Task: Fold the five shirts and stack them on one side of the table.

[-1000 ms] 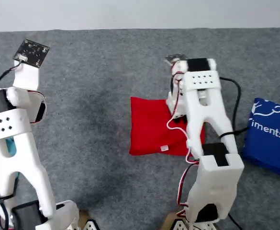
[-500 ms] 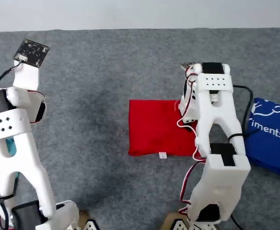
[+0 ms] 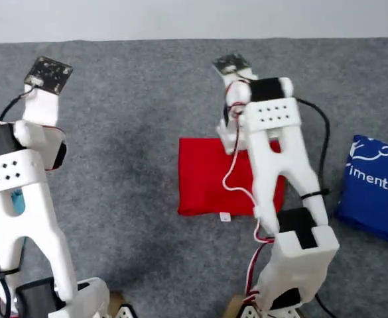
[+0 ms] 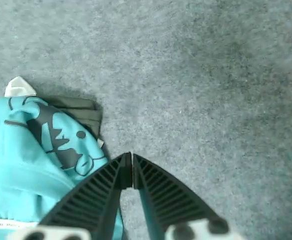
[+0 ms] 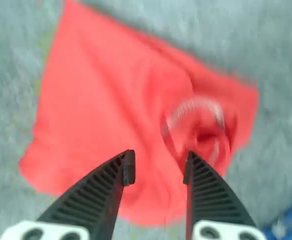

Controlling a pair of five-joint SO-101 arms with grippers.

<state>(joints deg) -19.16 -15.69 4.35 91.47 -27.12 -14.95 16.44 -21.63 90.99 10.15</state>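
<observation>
While right end effector (image 5: 156,170) hangs jaws apart over it, folded red shirt (image 3: 203,177) lies at centre of surface (image 3: 134,99), long axis 9-to-3 o'clock. Left end effector (image 4: 132,171) jaws together, beside teal shirt (image 4: 28,165). Blue shirt (image 3: 376,192) at 3 o'clock.

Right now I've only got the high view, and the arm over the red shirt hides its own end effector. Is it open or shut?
Observer: Open. The right wrist view shows the right end effector with its fingers apart over the red shirt.
Operator: And the left one?
Observer: The left end effector is shut with nothing between its fingers, over the bare grey table surface.
Operator: Anything lying near it?
Observer: Yes, a teal shirt with a dark print sits right beside it, with a dark garment at its edge.
</observation>
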